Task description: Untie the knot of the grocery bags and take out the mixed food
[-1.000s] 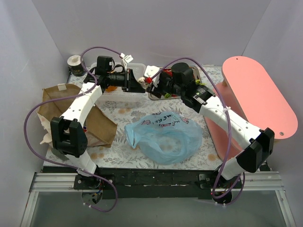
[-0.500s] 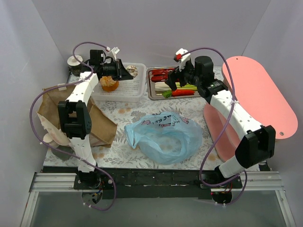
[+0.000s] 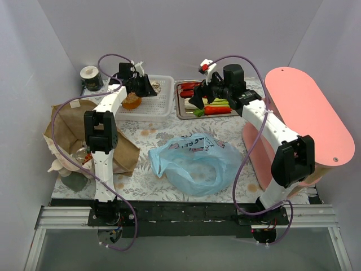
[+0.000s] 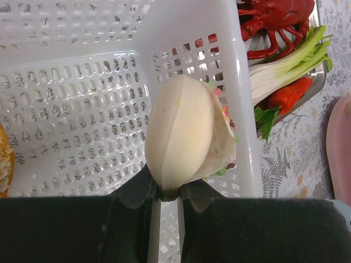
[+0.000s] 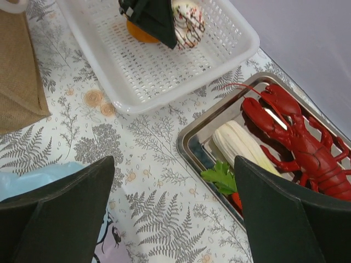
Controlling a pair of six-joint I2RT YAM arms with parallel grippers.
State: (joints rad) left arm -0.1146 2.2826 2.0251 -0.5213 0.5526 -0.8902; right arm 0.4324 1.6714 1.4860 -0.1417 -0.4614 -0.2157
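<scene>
Ok, quick status. Light-blue bag point(image 3: 194, 161) lies slack mid-table w/ its mouth loose, so I judge the knot undone and that bag prob. emptied, tho I can't see right inside. Lobster point(image 5: 299, 137), leek point(image 5: 238, 145) and carrot point(image 4: 288, 96) are in the metal tray point(image 5: 185, 143) at the back. Orange cupcake piece point(image 3: 131, 101) sits in the white basket point(image 3: 141, 116) beside the tray. Brown paper bag point(image 3: 67, 121) is at far left, crumpled, lying open toward my side. A few small things point(image 3: 84, 155) show at its mouth, too small to name. So I reckon most of the job is done; what's left is this drop plus whatever the paper bag has.

L arm is stretched far fwd over the basket, wrist pointing down into its right-hand end. Left gripper point(image 4: 168, 192) is pinched nearly closed on the bottom edge of a pale folded food piece point(image 4: 181, 131), wrap-like w/ bits of filling at the seam, held upright just inside the basket's right wall. Can't tell if it touches the floor.

R arm reaches fwd too, hanging above the tray's near-left corner. Right gripper point(image 5: 174, 164) has its jaws spread wide, nothing betw. them, clear of the tray.
</scene>
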